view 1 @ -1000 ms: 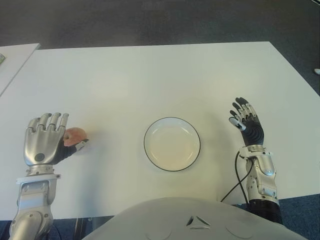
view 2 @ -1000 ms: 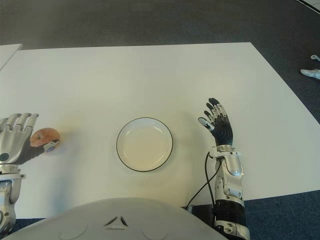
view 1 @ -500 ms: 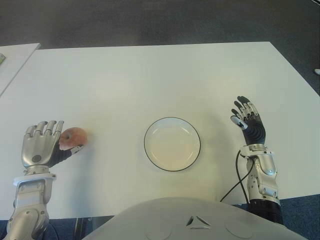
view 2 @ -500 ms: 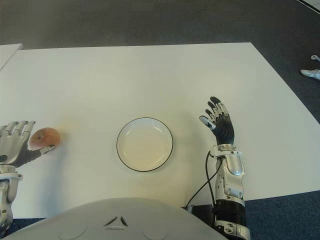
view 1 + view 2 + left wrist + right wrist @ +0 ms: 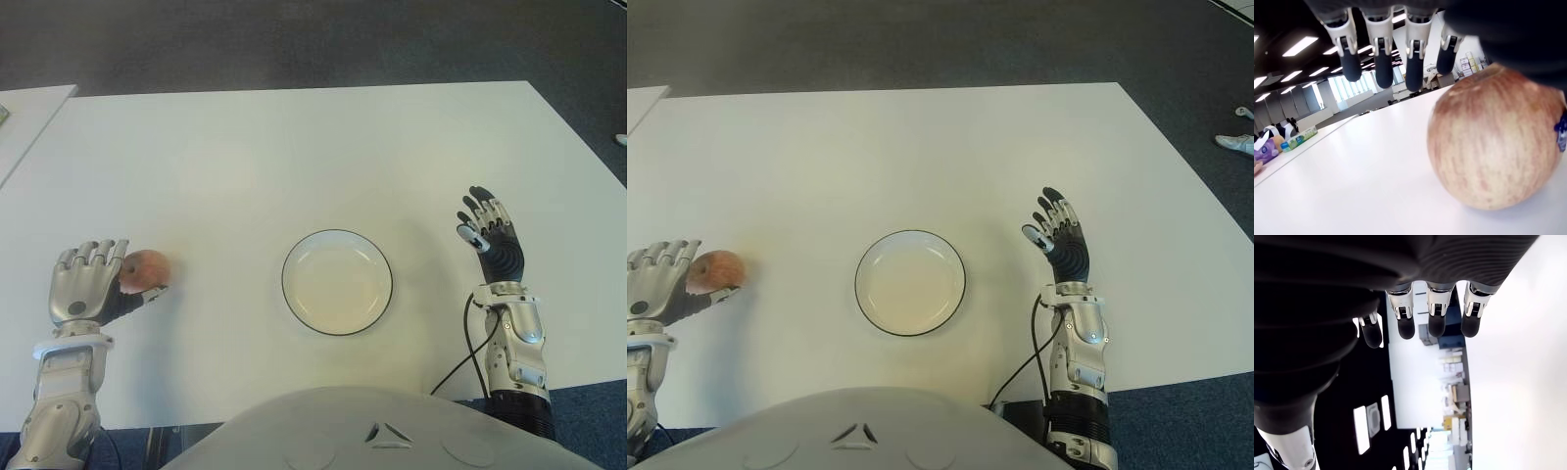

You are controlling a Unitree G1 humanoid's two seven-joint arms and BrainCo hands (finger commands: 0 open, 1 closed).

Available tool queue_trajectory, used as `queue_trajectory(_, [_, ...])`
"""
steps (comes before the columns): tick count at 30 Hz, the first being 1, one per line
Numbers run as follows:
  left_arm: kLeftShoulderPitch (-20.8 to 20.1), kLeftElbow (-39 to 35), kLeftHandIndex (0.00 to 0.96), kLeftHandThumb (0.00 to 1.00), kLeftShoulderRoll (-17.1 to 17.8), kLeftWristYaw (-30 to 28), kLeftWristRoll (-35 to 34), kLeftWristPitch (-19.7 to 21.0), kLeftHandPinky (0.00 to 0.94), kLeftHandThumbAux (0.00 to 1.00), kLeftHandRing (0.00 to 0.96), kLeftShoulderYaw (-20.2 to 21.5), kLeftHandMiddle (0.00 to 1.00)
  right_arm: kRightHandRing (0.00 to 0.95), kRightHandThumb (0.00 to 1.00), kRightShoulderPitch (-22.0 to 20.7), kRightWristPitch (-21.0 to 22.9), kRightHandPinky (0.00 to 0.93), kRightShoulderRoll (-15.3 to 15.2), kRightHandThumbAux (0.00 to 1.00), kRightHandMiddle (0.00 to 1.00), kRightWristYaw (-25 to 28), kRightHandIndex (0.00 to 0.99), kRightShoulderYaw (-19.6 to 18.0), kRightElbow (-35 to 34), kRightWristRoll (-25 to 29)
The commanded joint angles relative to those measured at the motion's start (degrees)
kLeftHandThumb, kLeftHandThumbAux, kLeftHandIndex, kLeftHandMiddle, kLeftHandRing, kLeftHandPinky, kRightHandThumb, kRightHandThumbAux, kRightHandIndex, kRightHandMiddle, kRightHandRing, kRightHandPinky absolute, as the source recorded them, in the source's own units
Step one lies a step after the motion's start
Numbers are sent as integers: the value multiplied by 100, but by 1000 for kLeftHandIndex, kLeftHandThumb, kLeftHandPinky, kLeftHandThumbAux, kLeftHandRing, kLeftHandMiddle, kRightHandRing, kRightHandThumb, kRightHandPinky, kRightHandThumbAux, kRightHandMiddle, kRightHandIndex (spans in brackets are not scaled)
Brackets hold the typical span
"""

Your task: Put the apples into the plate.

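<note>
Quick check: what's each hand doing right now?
Left hand: open, fingers extended beside the apple, not gripping it.
Right hand: open, holding nothing, right of the plate.

apple (image 5: 147, 267): side toward the left hand (image 5: 86, 285) hidden behind its fingers (image 5: 98, 257); contact cannot be told
apple, left wrist view: cut off by the picture's edge
counter (image 5: 294, 147): near edge hidden by the robot's body
</note>
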Motion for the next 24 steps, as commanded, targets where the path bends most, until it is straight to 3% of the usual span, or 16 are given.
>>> queue_trajectory(1, [-35, 162, 152, 467, 74, -91, -45, -54, 194, 296, 187, -137, 205, 20, 178, -5, 122, 23, -2, 686, 57, -9, 122, -38, -30, 109])
queue_trajectory(24, [-310, 742, 141, 465, 108, -55, -271, -64, 181, 298, 184, -422, 203, 22, 161, -111, 144, 26, -97, 684, 57, 153, 115, -151, 160, 197])
